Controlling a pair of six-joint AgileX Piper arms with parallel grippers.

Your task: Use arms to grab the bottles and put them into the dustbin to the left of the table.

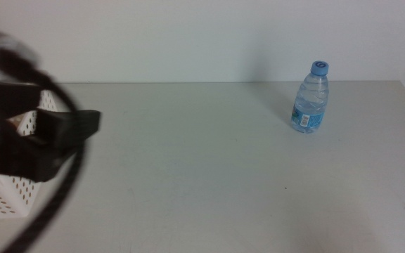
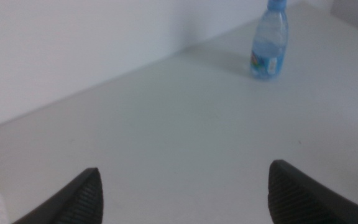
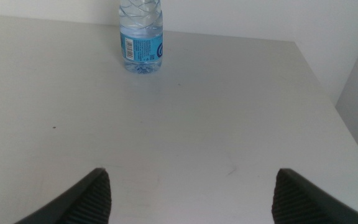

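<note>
Where the table ends on the left, the dustbin sits, a white perforated basket only partly in the middle view because the left arm and its cable cross in front of it. The left hand hangs dark and blurred over the bin's near corner; in its own wrist view the jaws stand wide apart with nothing between them, looking out across bare tabletop toward the far side. What lies inside the bin is hidden, so I cannot say how many items it holds.

Moving right, the middle of the table carries nothing but a few small specks. Well over toward the right rear corner stands one small clear-blue water bottle with a blue cap, upright, well apart from both hands and from the bin. The right hand does not show in the middle view; its wrist camera shows its jaws spread wide and empty, low over the table with the bottle ahead of it.

By count: one bottle visible, one dustbin, two hands, both empty. No can or juice bottle appears anywhere on the table. As a judgement, the task looks late in its course, with this single bottle left to grasp, carry the whole width of the table and drop into the bin. The right hand looks the better placed for the pick.
</note>
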